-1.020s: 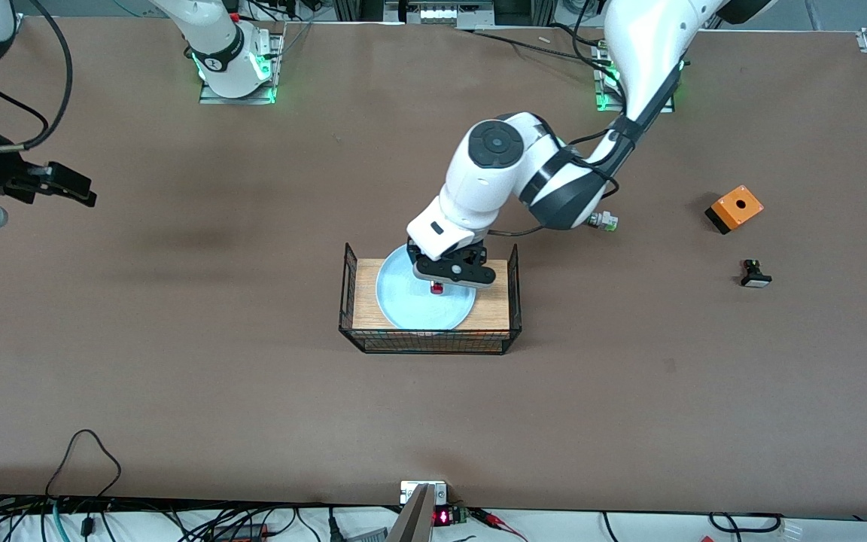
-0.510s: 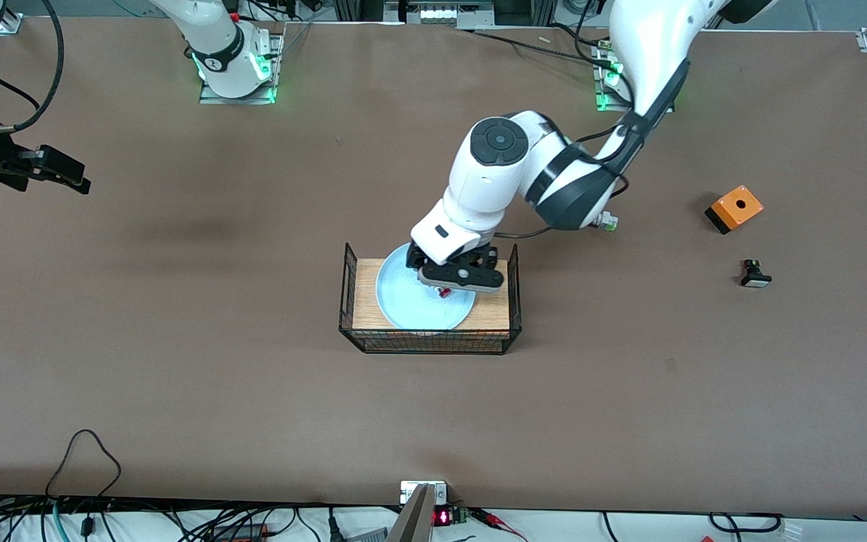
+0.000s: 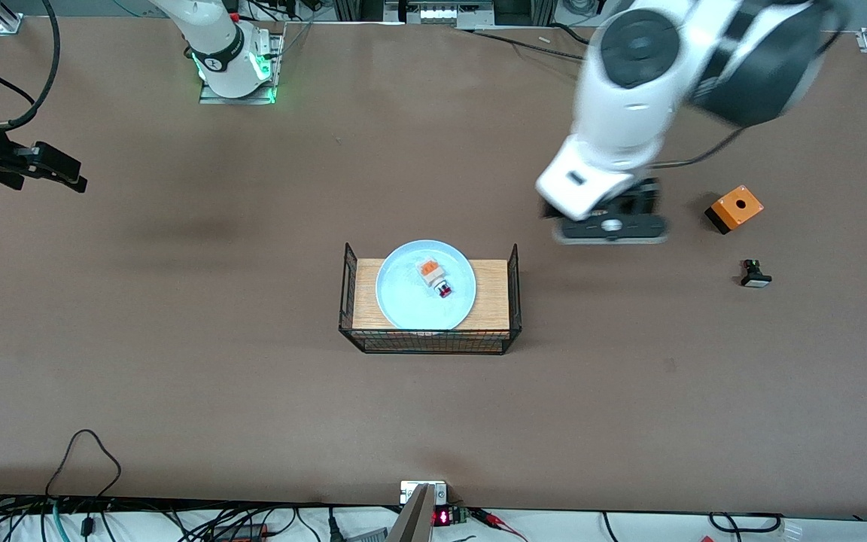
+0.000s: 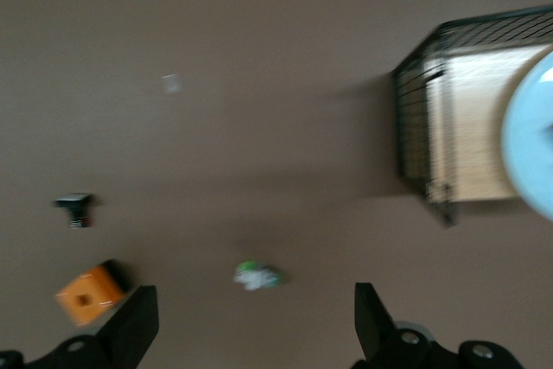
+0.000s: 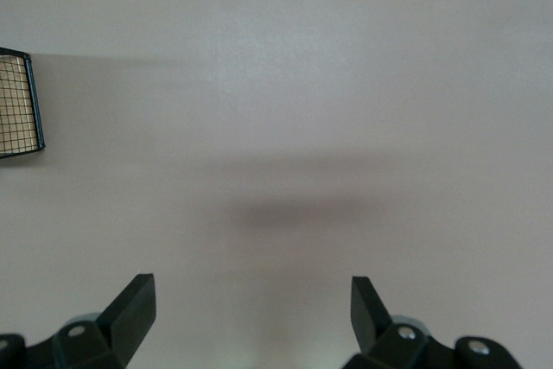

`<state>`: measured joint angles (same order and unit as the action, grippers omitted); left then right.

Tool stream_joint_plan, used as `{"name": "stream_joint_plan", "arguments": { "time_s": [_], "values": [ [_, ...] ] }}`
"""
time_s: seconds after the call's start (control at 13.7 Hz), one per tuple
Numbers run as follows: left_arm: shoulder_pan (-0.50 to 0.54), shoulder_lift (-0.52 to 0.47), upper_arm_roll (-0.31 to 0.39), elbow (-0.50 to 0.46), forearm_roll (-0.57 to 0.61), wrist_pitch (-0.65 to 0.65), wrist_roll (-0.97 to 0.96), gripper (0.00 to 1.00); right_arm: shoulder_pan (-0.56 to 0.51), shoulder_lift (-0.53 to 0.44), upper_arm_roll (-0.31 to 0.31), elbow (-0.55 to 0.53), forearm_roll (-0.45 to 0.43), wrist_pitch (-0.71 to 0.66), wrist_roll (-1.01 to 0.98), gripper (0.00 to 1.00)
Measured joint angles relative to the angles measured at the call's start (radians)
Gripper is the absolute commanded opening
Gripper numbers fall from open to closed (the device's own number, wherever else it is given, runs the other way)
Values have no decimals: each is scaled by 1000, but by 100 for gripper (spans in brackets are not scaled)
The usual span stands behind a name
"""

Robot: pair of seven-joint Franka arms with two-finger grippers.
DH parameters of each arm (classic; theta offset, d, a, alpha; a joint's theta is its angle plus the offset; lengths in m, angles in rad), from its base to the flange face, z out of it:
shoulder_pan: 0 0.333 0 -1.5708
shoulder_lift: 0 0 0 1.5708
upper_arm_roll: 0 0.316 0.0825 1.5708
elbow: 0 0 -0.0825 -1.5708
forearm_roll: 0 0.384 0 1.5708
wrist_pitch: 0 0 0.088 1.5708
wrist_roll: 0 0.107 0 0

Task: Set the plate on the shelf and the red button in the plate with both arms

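Grippers both read wide open and empty to me: left gripper (image 4: 251, 334) over bare tabletop (image 3: 177, 391), right gripper (image 5: 251, 317) waiting. Only my front view shows the red button (image 3: 436, 277) lying on the plate (image 3: 403, 301).

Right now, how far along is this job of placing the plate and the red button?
It looks essentially done. The plate sits in the wire basket, and the red button lies on it. The left gripper is over bare table, jaws open and empty; the right gripper waits open. Nothing obvious remains.
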<state>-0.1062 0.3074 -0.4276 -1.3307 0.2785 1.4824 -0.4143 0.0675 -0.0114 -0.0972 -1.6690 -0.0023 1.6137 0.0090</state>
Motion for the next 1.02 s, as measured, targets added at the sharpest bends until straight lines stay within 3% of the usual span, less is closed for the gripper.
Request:
{"name": "stream_joint_plan", "arguments": {
  "time_s": [0.22, 0.29, 0.36, 0.58, 0.66, 0.8, 1.02],
  "values": [
    [181, -15, 11, 65, -64, -106, 232, 100, 0, 0, 1, 1, -2, -1, -3, 100],
    [222, -21, 35, 67, -137, -112, 266, 100, 0, 0, 1, 1, -3, -1, -4, 100],
    [224, -34, 103, 62, -219, -120, 315, 100, 0, -1, 1, 1, -3, -1, -5, 100],
    [91, -137, 402, -37, -341, -80, 521, 100, 0, -1, 1, 2, -3, -2, -6, 100],
    [57, -185, 453, -93, -324, -29, 567, 100, 0, -1, 1, 2, -3, -2, -6, 100],
    [18, -264, 476, -194, -251, 37, 586, 100, 0, -1, 1, 2, -3, -2, -6, 100],
    [-6, -304, 477, -245, -231, 55, 558, 100, 0, -1, 1, 2, -3, -2, -6, 100]
  ]
}}
